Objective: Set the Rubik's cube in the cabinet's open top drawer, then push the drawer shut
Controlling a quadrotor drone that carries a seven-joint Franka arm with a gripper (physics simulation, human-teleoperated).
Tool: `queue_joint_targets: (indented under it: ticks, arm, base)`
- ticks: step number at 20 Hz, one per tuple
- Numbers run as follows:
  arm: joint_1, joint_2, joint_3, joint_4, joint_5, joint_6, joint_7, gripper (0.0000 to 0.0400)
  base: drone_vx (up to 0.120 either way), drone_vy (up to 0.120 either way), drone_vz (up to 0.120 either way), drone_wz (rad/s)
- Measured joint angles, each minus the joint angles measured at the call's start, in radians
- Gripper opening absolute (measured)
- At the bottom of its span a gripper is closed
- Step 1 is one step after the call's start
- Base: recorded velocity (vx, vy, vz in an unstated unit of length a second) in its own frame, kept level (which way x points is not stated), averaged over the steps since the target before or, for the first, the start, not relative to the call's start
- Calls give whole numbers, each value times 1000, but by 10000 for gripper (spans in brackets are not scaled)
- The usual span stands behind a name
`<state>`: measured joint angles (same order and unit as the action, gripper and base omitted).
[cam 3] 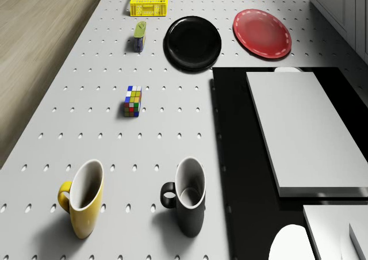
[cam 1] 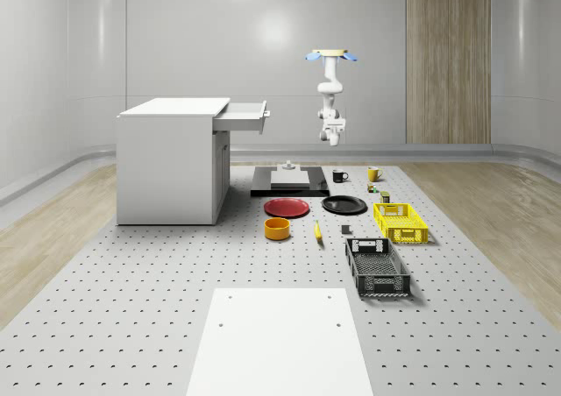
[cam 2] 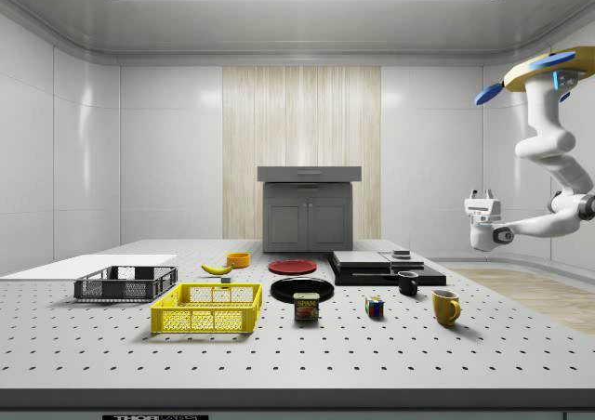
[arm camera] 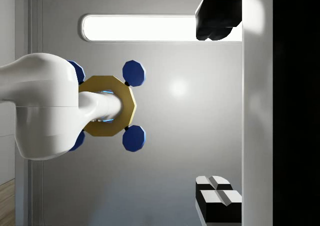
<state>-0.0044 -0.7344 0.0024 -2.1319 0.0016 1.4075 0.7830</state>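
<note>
Rubik's cube [cam 3: 133, 101] sat on the table [cam 1: 131, 308], well below the gripper [cam 2: 482, 200], which hung wide open and empty; descending squarely over it seemed wise.

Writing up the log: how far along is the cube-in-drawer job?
Nothing is done yet. The Rubik's cube sits on the table near the mugs, and the cabinet's top drawer stands open. The drone hovers high beyond the table's far end, its open pincer empty. Grasp, placing and push remain.
</note>
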Motion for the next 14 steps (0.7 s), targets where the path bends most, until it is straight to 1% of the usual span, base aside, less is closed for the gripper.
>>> queue_joint_targets:
  ticks: [3,6,14]
  arm:
    - [-1,16,0,41,0,-23,0,400]
    - [-1,25,1,66,1,-37,-1,400]
    - [-3,32,2,88,1,-46,-1,400]
  base:
    - [120,120,0,0]
    - [120,120,0,0]
    - [120,120,0,0]
